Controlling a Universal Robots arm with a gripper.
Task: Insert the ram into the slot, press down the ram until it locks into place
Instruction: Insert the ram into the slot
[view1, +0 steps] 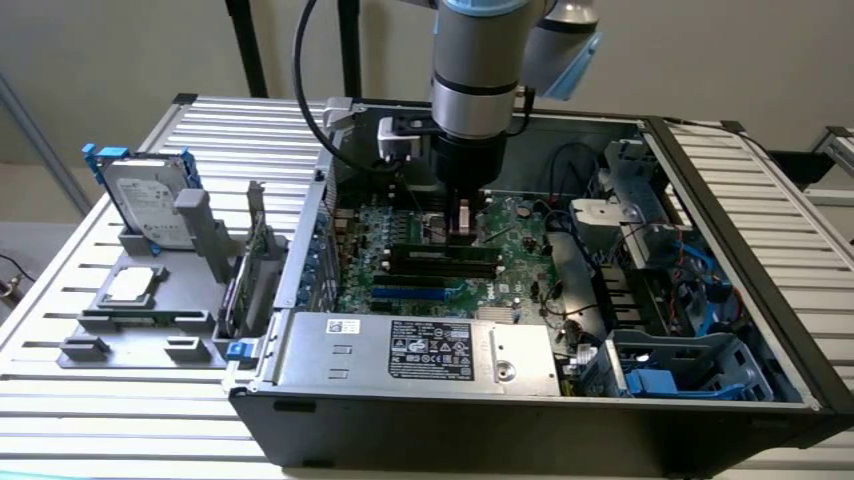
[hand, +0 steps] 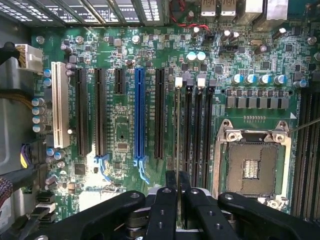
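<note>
Seeing the claw (hand: 177, 175) pinched on the ram (hand: 178, 131), edge-on in its grip; the slot (hand: 178, 84) lies straight beneath the claw, under the ram. Seated or not, I can't tell.

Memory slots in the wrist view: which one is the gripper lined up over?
The outermost slot on the blue slot's side: the gripper holds the ram edge-on along it. The others lie toward or beyond the CPU socket.

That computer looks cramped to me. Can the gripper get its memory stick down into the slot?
Likely yes: the gripper holds the memory stick edge-on, lined up right over the slot, with nothing seen between them.
</note>
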